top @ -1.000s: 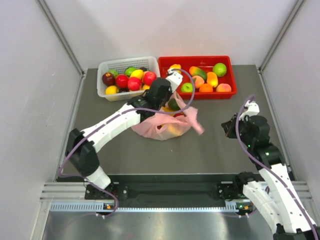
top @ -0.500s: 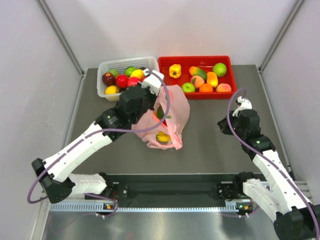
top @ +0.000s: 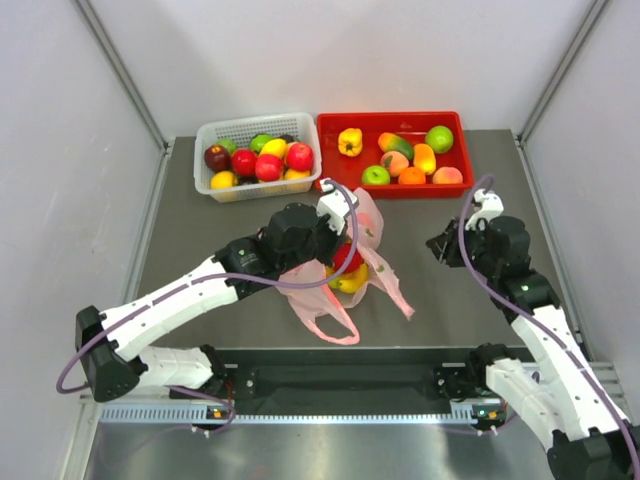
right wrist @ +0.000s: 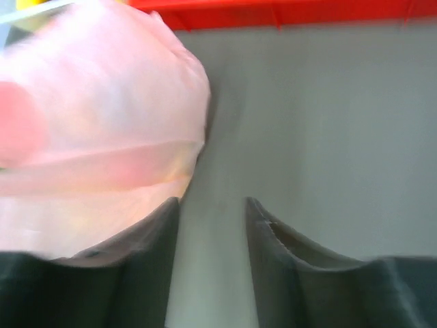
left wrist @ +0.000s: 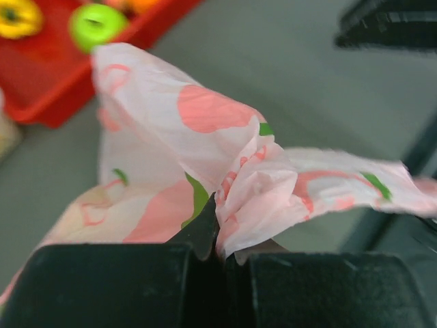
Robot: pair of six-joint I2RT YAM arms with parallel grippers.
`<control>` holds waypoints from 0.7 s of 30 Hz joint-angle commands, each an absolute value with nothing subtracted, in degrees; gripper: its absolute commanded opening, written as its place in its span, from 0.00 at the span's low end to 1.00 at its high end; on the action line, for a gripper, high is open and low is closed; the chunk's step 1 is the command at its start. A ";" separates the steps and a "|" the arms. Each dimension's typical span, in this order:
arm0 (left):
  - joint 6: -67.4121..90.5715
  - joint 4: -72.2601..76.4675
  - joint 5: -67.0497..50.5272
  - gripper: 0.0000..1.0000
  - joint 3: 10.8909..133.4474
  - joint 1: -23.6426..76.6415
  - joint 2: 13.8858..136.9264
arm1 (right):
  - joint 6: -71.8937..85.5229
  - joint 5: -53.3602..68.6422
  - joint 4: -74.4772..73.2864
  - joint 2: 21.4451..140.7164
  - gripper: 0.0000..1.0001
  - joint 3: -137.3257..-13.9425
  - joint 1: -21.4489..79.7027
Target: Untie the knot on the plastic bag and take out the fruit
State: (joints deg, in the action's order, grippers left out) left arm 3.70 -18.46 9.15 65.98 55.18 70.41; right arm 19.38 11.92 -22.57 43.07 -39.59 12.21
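Pink plastic bag (top: 372,262), red tray (top: 390,122)

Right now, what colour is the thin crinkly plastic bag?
The plastic bag is pale pink with darker pink and green marks; see left wrist view.

Top cam: high at near edge, looking down on whole table (top: 450,300). Both wrist cams close-up on the bag (left wrist: 205,116) (shared with top).

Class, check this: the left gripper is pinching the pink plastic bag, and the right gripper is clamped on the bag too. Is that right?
Not quite. The left gripper does pinch the plastic bag, but the right gripper is open and holds nothing, as the right wrist view shows.
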 commanded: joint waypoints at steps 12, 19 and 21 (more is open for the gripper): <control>12.56 -10.29 -10.29 0.00 55.28 56.87 71.10 | 13.36 33.03 -31.46 27.61 0.59 -49.92 12.22; 15.03 -4.66 -4.66 0.00 56.68 56.87 71.10 | 12.13 41.74 -32.69 26.54 0.55 -48.87 14.32; 15.38 -3.61 -4.48 0.00 58.43 56.87 72.06 | 11.95 42.27 -32.96 27.15 0.60 -48.43 15.20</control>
